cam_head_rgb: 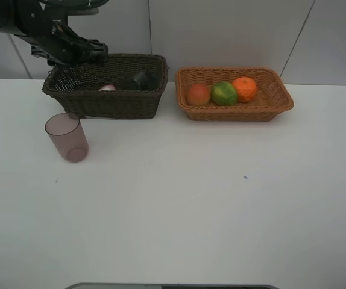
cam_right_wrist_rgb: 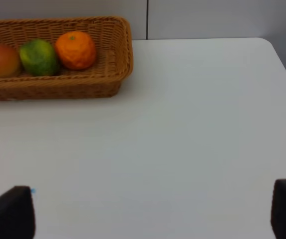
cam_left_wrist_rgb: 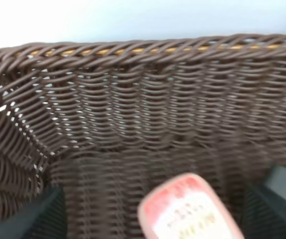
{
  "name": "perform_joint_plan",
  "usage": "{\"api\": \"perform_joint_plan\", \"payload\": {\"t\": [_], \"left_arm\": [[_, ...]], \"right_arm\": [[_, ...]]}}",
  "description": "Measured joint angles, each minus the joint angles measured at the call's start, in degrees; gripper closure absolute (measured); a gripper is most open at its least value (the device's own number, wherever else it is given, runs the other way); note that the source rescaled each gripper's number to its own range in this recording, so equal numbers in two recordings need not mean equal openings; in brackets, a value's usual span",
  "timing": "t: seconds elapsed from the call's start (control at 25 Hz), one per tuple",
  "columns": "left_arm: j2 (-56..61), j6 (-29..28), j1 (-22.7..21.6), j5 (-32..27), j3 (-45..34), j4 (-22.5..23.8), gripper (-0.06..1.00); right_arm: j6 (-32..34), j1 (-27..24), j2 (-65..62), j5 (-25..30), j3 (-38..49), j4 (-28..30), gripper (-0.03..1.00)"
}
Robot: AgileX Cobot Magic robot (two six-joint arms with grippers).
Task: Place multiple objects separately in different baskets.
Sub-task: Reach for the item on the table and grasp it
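The pink bottle [cam_left_wrist_rgb: 188,209] is showing a blurred, unreadable label inside the dark basket [cam_head_rgb: 106,96], lying beside the dark bottle [cam_head_rgb: 141,79]. The white desk [cam_head_rgb: 191,198] is carrying the mauve cup [cam_head_rgb: 67,137] at 7 o'clock of that basket. The tan basket [cam_head_rgb: 278,102] is holding orange [cam_head_rgb: 245,88], green fruit [cam_head_rgb: 224,93] and red-yellow fruit [cam_head_rgb: 198,94]. The left gripper [cam_head_rgb: 97,54] is hovering spread over the dark basket; the right gripper [cam_right_wrist_rgb: 153,214] is gaping empty.

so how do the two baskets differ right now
The dark brown basket is deeper than the shallower orange-tan basket. The dark brown basket holds a pink bottle and a dark item; the orange-tan basket holds three fruits. The left gripper is over the dark brown basket; nothing is over the orange-tan basket. Both are rectangular wicker.
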State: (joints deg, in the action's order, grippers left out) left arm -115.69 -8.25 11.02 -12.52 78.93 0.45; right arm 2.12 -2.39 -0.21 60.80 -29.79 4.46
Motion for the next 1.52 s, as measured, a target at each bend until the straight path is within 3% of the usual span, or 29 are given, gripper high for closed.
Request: {"api": "perform_joint_plan", "payload": {"t": [0.32,0.52,0.88,1.28,1.52], "left_arm": [[10.75,-0.05,3.81,-11.52,-4.69,-0.45,0.04],[20.60,1.37,4.51,-17.96,-11.49,-0.45,-0.04],[30.88,4.52,4.62,-36.86,-17.17,-2.96,-0.04],[29.01,7.40,4.72,-39.35,-17.34,-2.96,-0.04],[21.50,8.25,7.61,-37.72,-16.68,-1.58,-0.04]], "right_arm": [[0.00,0.00,0.00,0.00,0.00,0.00,-0.03],[0.00,0.00,0.00,0.00,0.00,0.00,-0.03],[0.00,0.00,0.00,0.00,0.00,0.00,-0.03],[0.00,0.00,0.00,0.00,0.00,0.00,-0.03],[0.00,0.00,0.00,0.00,0.00,0.00,-0.03]]}}
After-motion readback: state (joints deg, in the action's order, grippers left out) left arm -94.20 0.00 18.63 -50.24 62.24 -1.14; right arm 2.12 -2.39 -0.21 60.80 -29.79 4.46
